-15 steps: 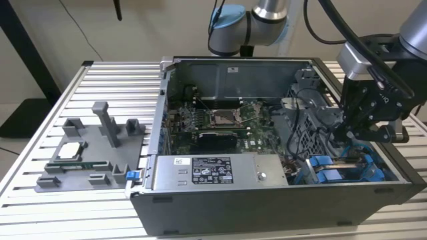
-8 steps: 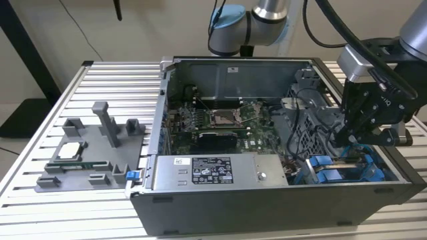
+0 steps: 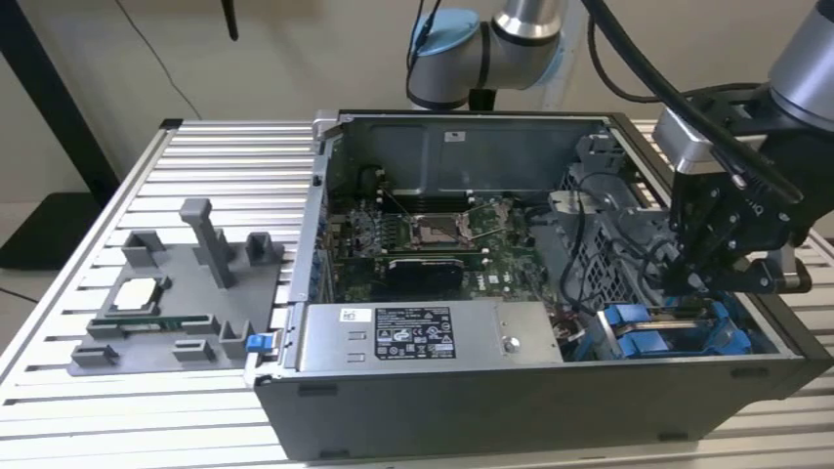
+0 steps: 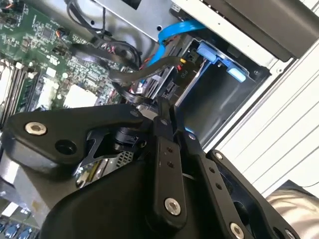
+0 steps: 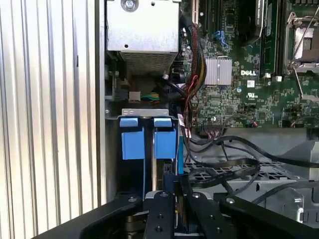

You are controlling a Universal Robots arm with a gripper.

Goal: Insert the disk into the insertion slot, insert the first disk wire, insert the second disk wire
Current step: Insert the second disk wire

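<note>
Gripper (image 3: pixel 710 278) lowered over insertion slot (image 3: pixel 678 337) at case corner, fingers nearly together on a dark cable end; disk apparently seated there; wire-insertion step judged underway, needing fine connector alignment.

Soft, even indoor light fills the exterior view; the ribbed aluminium bench (image 3: pixel 78 391) reads pale and slightly washed, with mild sheen on its slats. The open grey sheet-metal computer case (image 3: pixel 548 391) is dimmer inside, its far corners in shadow. In both wrist views the black metal claw (image 5: pixel 174 199) sits close, dark and soft-edged. In the second wrist view, white panels glare at one corner.
</note>
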